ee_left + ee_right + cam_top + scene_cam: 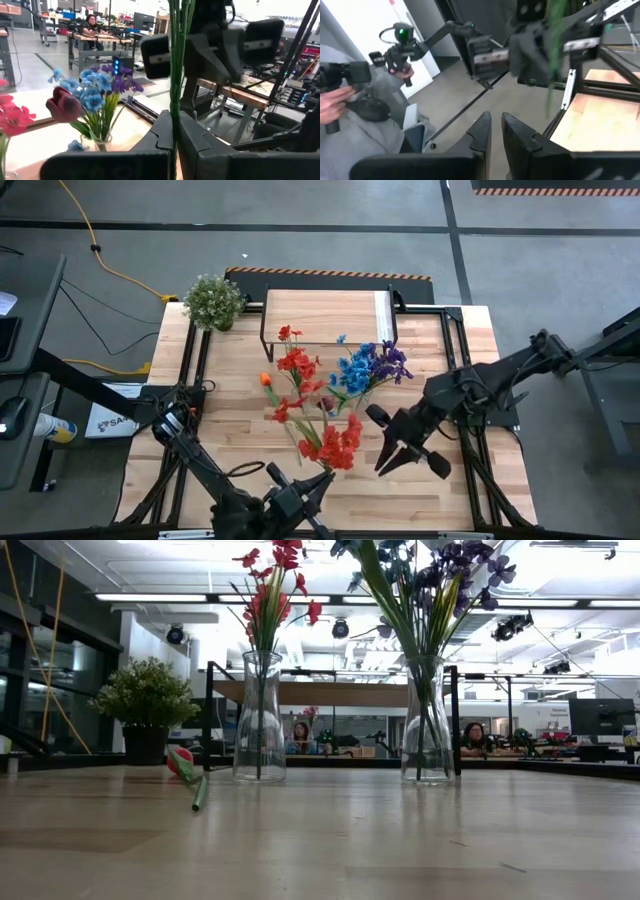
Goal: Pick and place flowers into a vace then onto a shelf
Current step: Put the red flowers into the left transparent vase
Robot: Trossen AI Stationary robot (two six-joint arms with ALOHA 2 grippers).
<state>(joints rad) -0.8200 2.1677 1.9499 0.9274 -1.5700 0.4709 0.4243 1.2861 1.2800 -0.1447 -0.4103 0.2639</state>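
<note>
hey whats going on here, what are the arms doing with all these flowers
The left gripper, at the near edge of the table, is shut on a thin green flower stem that stands up between its fingers. The right gripper is shut and empty, over the right side of the table. Two glass vases already hold flowers: one with red blooms, one with blue and purple blooms. An orange flower lies loose on the table. The shelf at the back holds no vase yet.

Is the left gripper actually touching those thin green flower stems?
Touching. The left wrist view shows the left gripper shut on the green stems.
</note>
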